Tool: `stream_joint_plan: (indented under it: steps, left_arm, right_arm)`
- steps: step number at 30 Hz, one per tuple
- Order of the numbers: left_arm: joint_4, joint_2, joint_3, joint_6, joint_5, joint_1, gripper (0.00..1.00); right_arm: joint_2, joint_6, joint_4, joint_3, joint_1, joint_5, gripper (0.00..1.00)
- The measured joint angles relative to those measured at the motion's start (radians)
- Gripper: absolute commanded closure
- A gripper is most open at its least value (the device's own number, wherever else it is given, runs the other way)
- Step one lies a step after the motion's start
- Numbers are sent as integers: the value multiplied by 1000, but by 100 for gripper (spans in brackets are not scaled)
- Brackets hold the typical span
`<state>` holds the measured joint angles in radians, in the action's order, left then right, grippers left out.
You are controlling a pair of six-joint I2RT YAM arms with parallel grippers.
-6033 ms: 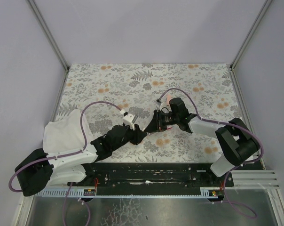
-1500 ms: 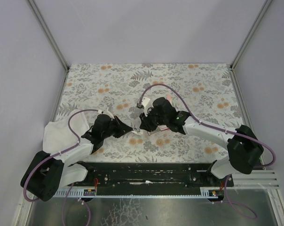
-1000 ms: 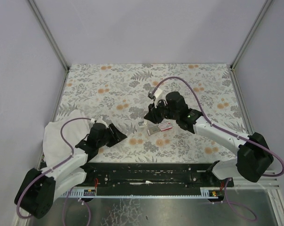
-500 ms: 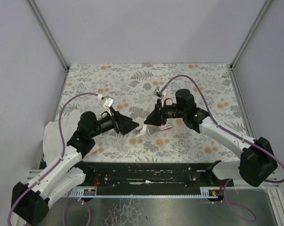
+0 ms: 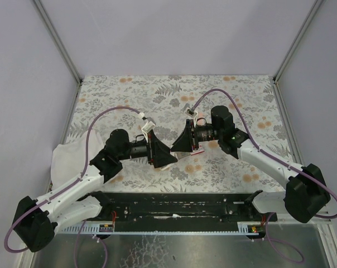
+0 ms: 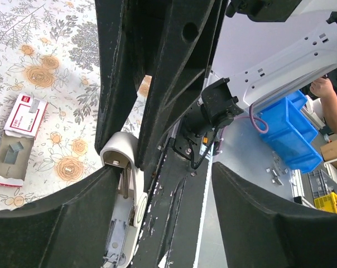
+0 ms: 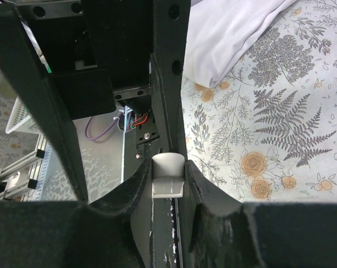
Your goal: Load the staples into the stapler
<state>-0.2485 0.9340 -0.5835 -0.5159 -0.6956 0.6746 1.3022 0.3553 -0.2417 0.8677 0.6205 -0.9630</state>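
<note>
The white stapler point(image 7: 167, 188) is held up off the table. My right gripper point(image 7: 168, 165) is shut on its end. In the left wrist view the stapler point(image 6: 119, 167) hangs below the black right-hand fingers point(image 6: 174, 72). My left gripper point(image 6: 160, 184) is open wide, and the stapler lies against its left finger point(image 6: 51, 218). The staples' white box point(image 6: 26, 114) with a red band lies on the floral table. Its tan tray point(image 6: 12, 159) is slid out with a staple strip showing. From above the two grippers point(image 5: 167, 159) point(image 5: 178, 146) meet at mid-table and hide part of the stapler and part of the box.
A white cloth point(image 5: 68, 159) lies at the table's left near edge, and it also shows in the right wrist view point(image 7: 230, 33). A small salmon-pink piece point(image 5: 198, 116) lies behind the right wrist. The black base rail point(image 5: 174, 206) runs along the near edge.
My left gripper has moved right, up to the right gripper, and its open fingers are now beside the stapler. The right gripper has risen.
</note>
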Motion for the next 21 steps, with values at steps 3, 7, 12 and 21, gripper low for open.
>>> stream_joint_plan:
  steps: [3,7,12,21]
  left_arm:
    - [3,6,0,2,8,0,49]
    - [9,8,0,2,10,0,35]
    - [4,1,0,4,18,6,22]
    - [-11,-10,1,-3,34,13,10]
  right_arm:
    - [0,9,-3,-1,0,-9,100]
    - [0,27,-16,-7,-1,-21,100]
    - [0,51,-48,-23,-6,-18,100]
    - [0,80,-77,-25,-13,-15,100]
